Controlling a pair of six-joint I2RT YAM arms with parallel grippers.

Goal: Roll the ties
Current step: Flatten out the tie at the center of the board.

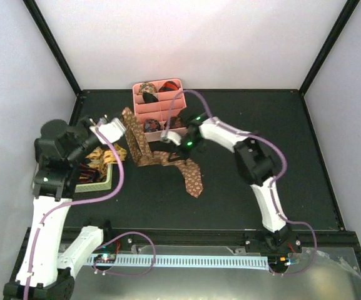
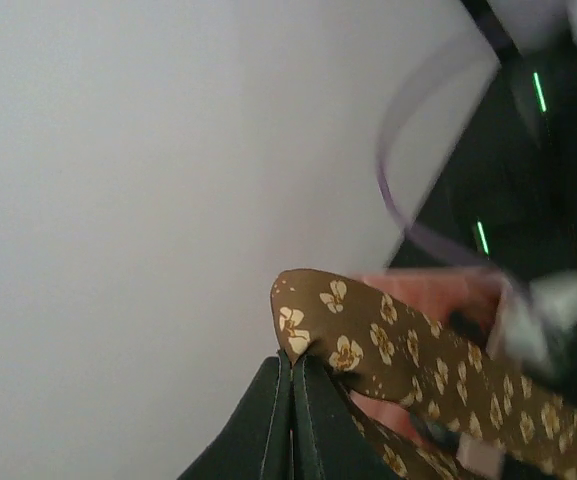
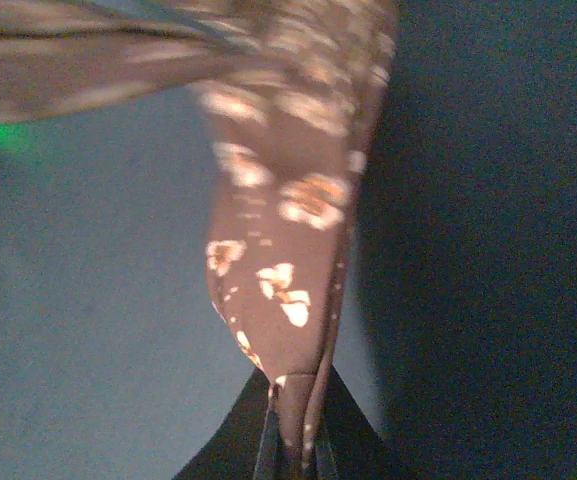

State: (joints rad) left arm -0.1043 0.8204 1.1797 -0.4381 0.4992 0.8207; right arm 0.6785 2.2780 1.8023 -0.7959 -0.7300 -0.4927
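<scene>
1. At 9 o'clock on the dark worktop (image 1: 249, 200) sits a pale woven basket (image 1: 102, 185). Loose ties (image 1: 108, 155) in orange and dark tones are heaped in it.
2. The left claw (image 1: 125, 120) hangs just to the 3 o'clock side of the basket. In its wrist view the fingers (image 2: 268, 420) are pressed together on a fold of the brown floral tie (image 2: 398, 350).
3. From that grip the tie runs down towards 6 o'clock, bends at the worktop and lies across towards 3 o'clock. Its wide pointed end lies flat, aimed at about 5 o'clock.
4. At 12 o'clock stands the pink divided tray (image 1: 175, 82), with rolled ties (image 1: 147, 89) in its far compartments.
5. The right claw (image 1: 166, 141) is just off the tray's 6 o'clock side, over the middle stretch of the brown floral tie. Its wrist view shows the fingers clamped on the fabric, which rises from them as a narrow band.
</scene>
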